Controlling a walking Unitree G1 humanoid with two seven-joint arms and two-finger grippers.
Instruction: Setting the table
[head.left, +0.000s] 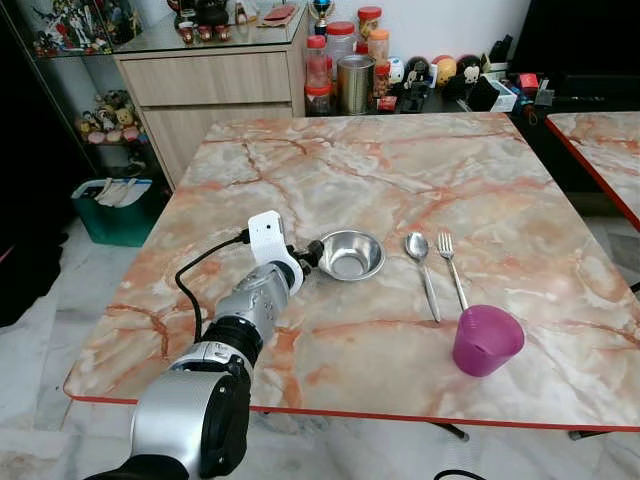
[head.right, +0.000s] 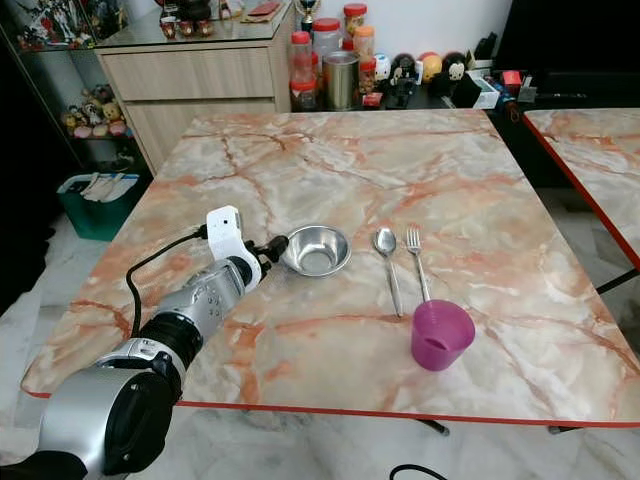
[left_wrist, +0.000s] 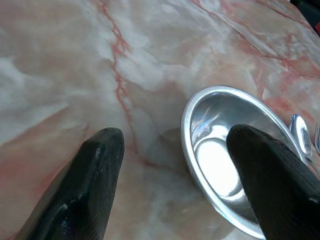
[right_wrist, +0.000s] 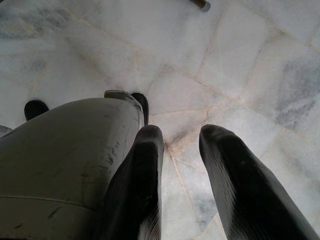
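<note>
A small steel bowl (head.left: 350, 255) stands near the middle of the marble table (head.left: 400, 170). To its right lie a spoon (head.left: 423, 272) and a fork (head.left: 453, 267), side by side. A purple cup (head.left: 486, 341) stands upright nearer the front edge. My left gripper (head.left: 309, 256) is open at the bowl's left rim. In the left wrist view one finger (left_wrist: 270, 175) hangs over the bowl (left_wrist: 220, 160) and the other finger (left_wrist: 92, 175) is outside it, over bare marble. My right gripper (right_wrist: 181, 131) hangs idle over the tiled floor, its fingers apart with nothing between them.
A wooden cabinet (head.left: 210, 85) stands behind the table, with jars and a tin (head.left: 353, 82) beside it. On the floor to the left is a green bin (head.left: 115, 212). A second marble table (head.left: 605, 150) is close on the right.
</note>
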